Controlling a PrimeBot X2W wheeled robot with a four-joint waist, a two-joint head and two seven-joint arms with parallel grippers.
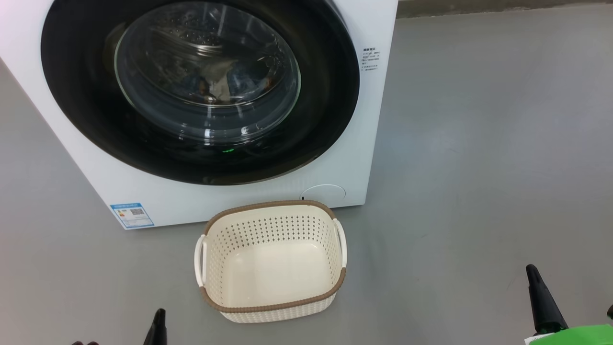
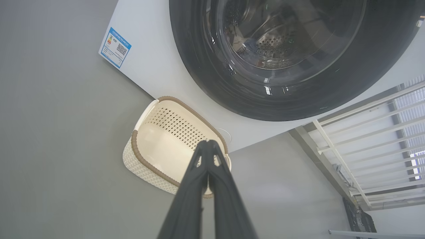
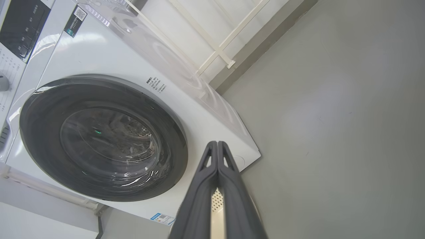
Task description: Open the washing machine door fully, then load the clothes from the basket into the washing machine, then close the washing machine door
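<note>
Left gripper [image 2: 208, 143] pinched together before glossy black door [image 2: 196, 69].

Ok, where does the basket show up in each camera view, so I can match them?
Head view: the basket is low centre, on the floor.
Left wrist view: lower centre-left, partly behind the left gripper.
Right wrist view: a cream sliver at bottom centre, behind the right gripper.
Shared landmark: the blue energy label on the washing machine front corner.

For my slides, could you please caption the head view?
Empty basket on the floor before the washing machine, door shut; left gripper and right gripper closed below.
</note>
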